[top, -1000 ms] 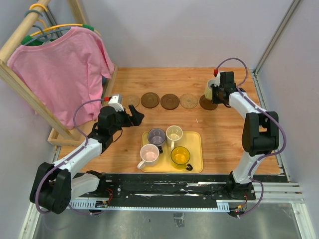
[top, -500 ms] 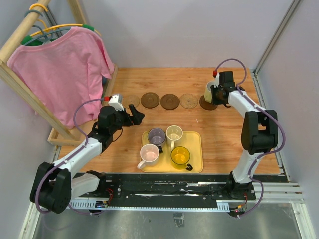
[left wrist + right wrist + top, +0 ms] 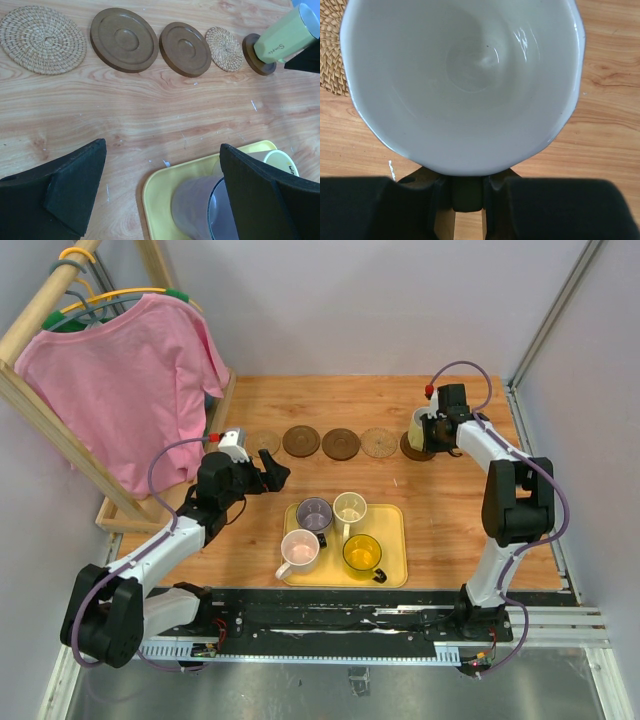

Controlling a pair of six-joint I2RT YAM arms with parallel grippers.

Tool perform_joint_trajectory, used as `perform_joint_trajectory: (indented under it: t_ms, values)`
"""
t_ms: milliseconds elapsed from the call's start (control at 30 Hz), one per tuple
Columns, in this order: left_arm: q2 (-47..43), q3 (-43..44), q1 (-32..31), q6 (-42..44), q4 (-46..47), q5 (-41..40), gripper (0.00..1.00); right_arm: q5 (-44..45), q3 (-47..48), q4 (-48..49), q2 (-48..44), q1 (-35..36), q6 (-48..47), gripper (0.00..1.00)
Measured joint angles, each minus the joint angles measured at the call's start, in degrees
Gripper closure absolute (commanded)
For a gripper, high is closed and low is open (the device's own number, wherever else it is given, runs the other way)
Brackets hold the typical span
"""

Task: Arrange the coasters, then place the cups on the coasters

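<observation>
Right gripper (image 3: 431, 428) with pale-green cup (image 3: 279, 38) at end coaster (image 3: 251, 51)

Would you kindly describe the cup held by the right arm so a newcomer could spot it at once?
On the wooden table, find the row of five coasters and follow it to the dark brown coaster at its right end. The pale green cup tilts over that coaster, gripped by the right end effector; it is the only cup not standing on the yellow tray.
</observation>
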Motion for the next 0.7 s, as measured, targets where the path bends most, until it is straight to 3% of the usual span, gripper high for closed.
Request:
perform_joint_trajectory:
  t_ms: [300, 700]
  values:
    - [0.00, 0.02, 0.00, 0.00, 0.02, 0.02, 0.01, 0.00, 0.00, -0.26, 0.00, 0.00, 0.00, 0.97]
    - [0.00, 0.02, 0.00, 0.00, 0.00, 0.04, 0.01, 0.57, 0.13, 0.13, 0.00, 0.00, 0.44, 0.56]
